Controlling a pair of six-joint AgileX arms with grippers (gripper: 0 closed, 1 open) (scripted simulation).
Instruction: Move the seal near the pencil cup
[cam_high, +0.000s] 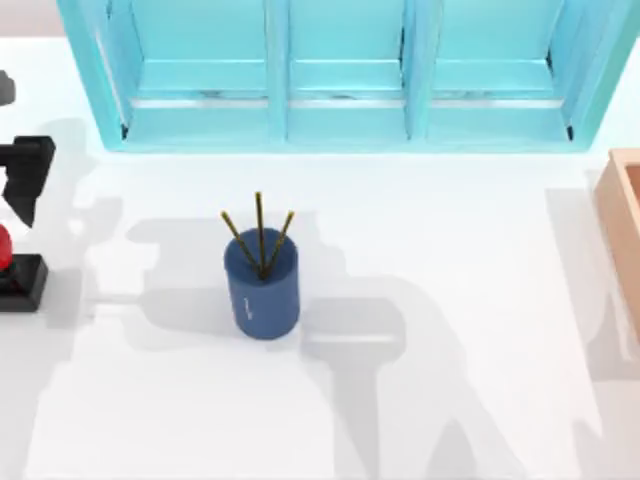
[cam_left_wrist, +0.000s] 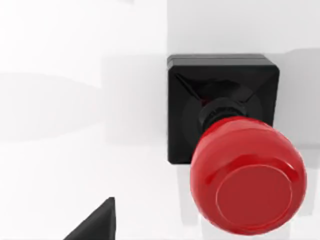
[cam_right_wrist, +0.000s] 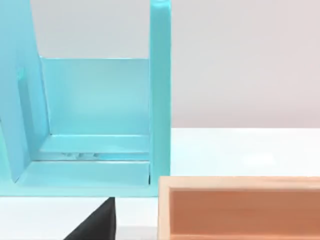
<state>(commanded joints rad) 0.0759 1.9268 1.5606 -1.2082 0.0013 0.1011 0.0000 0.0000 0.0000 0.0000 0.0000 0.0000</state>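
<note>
At the far left edge of the table (cam_high: 430, 420), the seal (cam_high: 14, 272) is standing upright, its red knob partly cut off by the top view's border and its black base just inside it. The left wrist view is looking down on the seal (cam_left_wrist: 235, 150), free on the white surface with nothing touching it. Just behind it in the top view, the left gripper (cam_high: 25, 175) is hovering, also cropped, so whether it is spread or closed cannot be told. Well apart to the right, near the table's middle, the pencil cup (cam_high: 263, 283) is standing with three pencils poking out. Behind runs a turquoise shelf (cam_high: 340, 80). At the right edge, a wooden box (cam_high: 622, 225) is showing only partly.
</note>
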